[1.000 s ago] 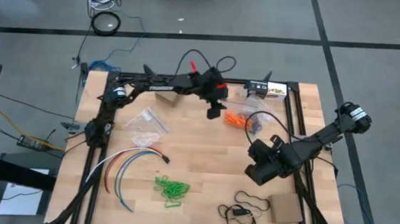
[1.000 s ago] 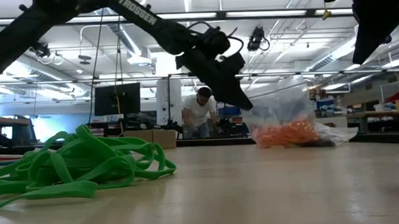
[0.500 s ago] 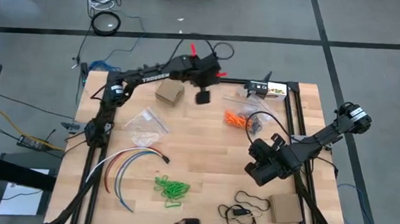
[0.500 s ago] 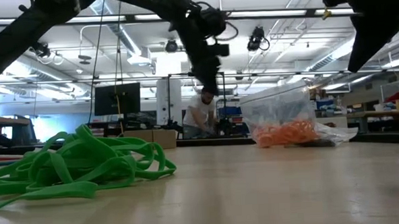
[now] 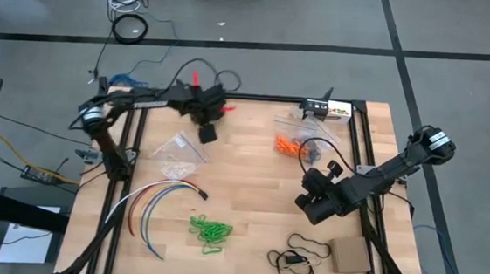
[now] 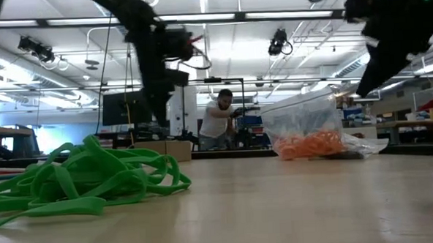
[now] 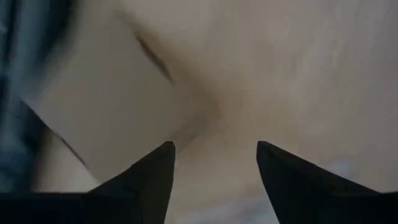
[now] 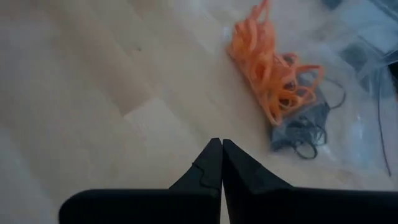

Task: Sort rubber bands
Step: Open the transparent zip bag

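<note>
Orange rubber bands [image 5: 288, 146] and dark rubber bands [image 8: 303, 134] are seen heaped together against a clear plastic bag [image 6: 304, 121] at the table's far right, green rubber bands [image 5: 209, 230] piled near the front edge. The right gripper [image 8: 221, 163] is held clenched and empty short of the orange heap; the left gripper [image 7: 214, 165] is carried released over bare wood. Judged between picks: the jaws must be parted before a band is taken

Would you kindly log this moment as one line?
left pincer: open, empty, above table | right pincer: shut, empty | orange bands: by bag | green bands: heaped
</note>
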Robot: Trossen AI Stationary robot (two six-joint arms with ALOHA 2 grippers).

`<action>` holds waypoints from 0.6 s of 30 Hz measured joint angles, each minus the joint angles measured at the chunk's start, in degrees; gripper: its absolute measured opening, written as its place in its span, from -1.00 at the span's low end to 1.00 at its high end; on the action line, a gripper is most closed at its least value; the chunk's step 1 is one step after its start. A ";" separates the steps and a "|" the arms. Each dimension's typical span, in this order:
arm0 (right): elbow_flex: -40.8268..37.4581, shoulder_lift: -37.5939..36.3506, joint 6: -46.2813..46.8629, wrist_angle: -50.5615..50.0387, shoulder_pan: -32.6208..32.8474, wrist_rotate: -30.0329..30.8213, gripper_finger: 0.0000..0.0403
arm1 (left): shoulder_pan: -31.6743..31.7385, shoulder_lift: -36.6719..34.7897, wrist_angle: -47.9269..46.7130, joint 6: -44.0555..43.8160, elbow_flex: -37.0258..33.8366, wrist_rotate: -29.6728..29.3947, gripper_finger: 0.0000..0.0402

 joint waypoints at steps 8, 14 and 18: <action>-6.94 -0.06 -16.96 19.18 -11.20 7.50 -1.00 | -1.40 -14.19 13.13 -11.12 -21.25 10.54 0.15; -6.98 -0.11 -37.27 34.30 -24.54 3.32 -1.00 | -2.94 -16.05 15.30 -16.14 -30.43 10.68 0.05; -7.00 0.04 -42.79 38.43 -34.10 -0.46 -1.00 | -3.64 -16.07 21.93 -19.52 -35.52 10.35 0.01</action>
